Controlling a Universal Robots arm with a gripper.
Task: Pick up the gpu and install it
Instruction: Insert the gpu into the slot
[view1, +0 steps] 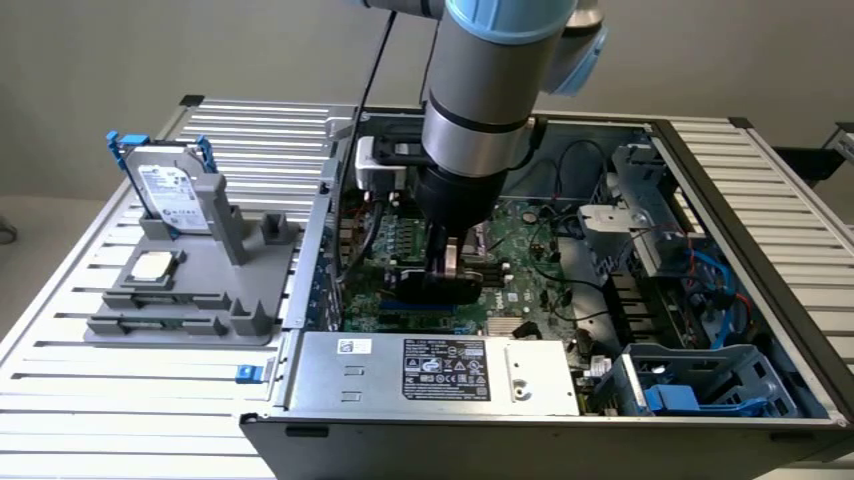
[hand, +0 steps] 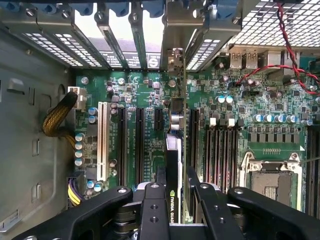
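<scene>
Ribbed aluminium table (view1: 80, 420) carries an open metal computer case (view1: 534, 440) with a green motherboard (hand: 250, 100). The black end effector (hand: 172, 200), barely parted, pinches the thin gpu (hand: 173, 160) edge-on over the slots, toward nine o'clock of the case's middle in the exterior view.

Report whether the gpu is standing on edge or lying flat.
On edge: the gpu shows thin and edge-on, clamped in the gripper, over the motherboard slots. Whether it is seated in a slot, cannot tell.

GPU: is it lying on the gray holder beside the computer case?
No, the gripper is closed on the gpu, holding it edge-on over the slots of the motherboard.
</scene>
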